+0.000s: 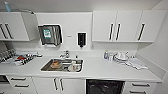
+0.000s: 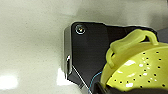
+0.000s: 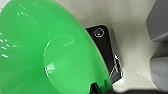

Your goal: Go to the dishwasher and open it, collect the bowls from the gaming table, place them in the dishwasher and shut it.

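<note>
The bright green bowl [image 3: 47,52] sits large and close in the right wrist view, its inside turned toward the camera, over pale speckled floor. The smaller yellow-green bowl [image 2: 136,66], perforated like a colander with loop handles, sits just as close in the left wrist view. Each appears carried at its own wrist. The fingers themselves are hidden behind the bowls, so whether they pinch a rim or stand spread, I cannot tell.

Outward from the bowls, the landmark is the dishwasher [image 1: 105,86]. Its dark interior shows as an open bay under the white counter [image 1: 100,71], low in the head view and somewhat right of centre. The sink [image 1: 62,65], holding a few dishes, lies up and left of the dishwasher; white cupboard doors [image 1: 58,85] stand just left of it and drawers [image 1: 140,87] just right.

Judging from that offset, the right arm with the green bowl looks the nearer to the bay, which lies ahead of and below both bowls.
</note>
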Available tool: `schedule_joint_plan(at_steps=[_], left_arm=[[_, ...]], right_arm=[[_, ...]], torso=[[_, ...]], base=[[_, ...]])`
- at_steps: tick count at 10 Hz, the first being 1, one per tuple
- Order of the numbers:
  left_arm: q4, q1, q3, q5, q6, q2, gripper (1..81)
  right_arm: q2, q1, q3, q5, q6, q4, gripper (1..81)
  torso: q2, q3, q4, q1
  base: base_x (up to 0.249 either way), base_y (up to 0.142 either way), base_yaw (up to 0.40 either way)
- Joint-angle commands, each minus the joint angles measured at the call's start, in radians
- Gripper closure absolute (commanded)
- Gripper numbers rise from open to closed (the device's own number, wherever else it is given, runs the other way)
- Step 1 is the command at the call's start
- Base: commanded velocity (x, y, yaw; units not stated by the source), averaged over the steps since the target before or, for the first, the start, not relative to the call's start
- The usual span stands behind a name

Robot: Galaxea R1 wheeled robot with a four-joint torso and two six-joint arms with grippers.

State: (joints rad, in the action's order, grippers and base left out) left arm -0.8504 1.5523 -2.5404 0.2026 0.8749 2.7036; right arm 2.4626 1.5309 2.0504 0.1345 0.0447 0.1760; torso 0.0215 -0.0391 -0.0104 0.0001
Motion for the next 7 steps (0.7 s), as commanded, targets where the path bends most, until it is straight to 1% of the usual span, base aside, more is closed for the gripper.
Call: schedule_joint_plan(at_steps=[1, 3, 7], left_arm=[[-0.010, -0.042, -0.006, -0.034, -0.002, -0.030, 81.1], [-0.009, -0.042, -0.006, -0.034, -0.002, -0.028, 81.1], [-0.002, -0.042, -0.006, -0.034, -0.002, -0.027, 81.1]], right_arm=[[-0.038, -0.050, -0.009, -0.050, 0.004, -0.006, 81.1], [-0.038, -0.050, -0.009, -0.049, 0.003, -0.006, 81.1], [-0.038, -0.051, -0.004, -0.049, -0.009, 0.002, 81.1]], torso=[[0.000, 0.000, 0.000, 0.000], [0.000, 0.000, 0.000, 0.000], [-0.001, 0.000, 0.000, 0.001]], base=[[0.169, 0.000, 0.000], [0.115, 0.000, 0.000], [0.000, 0.000, 0.000]])
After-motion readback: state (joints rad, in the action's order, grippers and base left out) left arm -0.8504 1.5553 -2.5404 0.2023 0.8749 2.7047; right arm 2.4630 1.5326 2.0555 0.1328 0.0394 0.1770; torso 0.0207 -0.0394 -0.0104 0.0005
